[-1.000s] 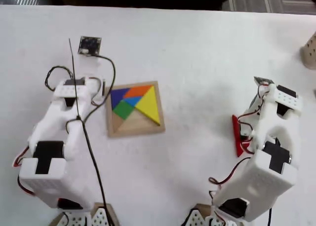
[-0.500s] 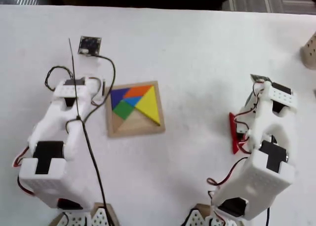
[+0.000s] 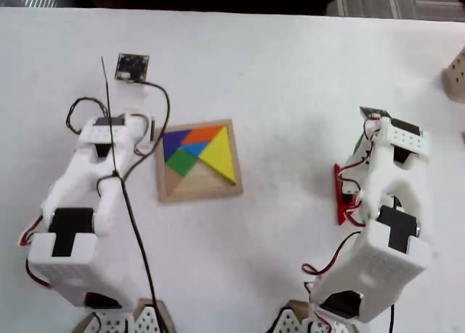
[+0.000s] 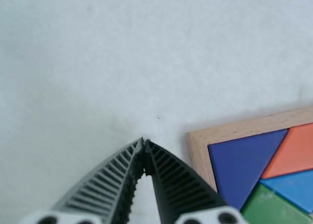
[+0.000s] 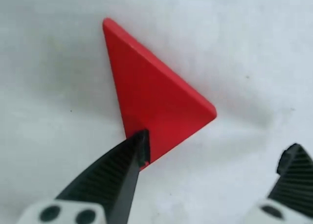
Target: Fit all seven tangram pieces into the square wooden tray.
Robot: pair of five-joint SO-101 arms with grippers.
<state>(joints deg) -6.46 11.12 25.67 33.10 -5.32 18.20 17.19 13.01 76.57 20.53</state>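
Note:
The square wooden tray (image 3: pixel 197 185) lies left of the table's middle. It holds a blue piece (image 3: pixel 172 145), an orange piece (image 3: pixel 204 134), a yellow triangle (image 3: pixel 218 156) and a green piece (image 3: pixel 180 163); its near part is bare wood. My left gripper (image 4: pixel 144 145) rests shut on the table just off the tray's corner (image 4: pixel 196 140). The red triangle (image 5: pixel 151 104) lies flat on the table at the right (image 3: pixel 339 194). My right gripper (image 5: pixel 215 158) is open over it, one fingertip (image 5: pixel 141 145) on the triangle's edge, the other off to the side.
A small black board (image 3: pixel 131 66) with a black cable sits at the back left. A tan object (image 3: pixel 455 75) stands at the right edge. White table lies between the tray and the red triangle.
The right arm has shifted leftward, toward the tray, and the red triangle has slid that way with it. The left arm has kept still.

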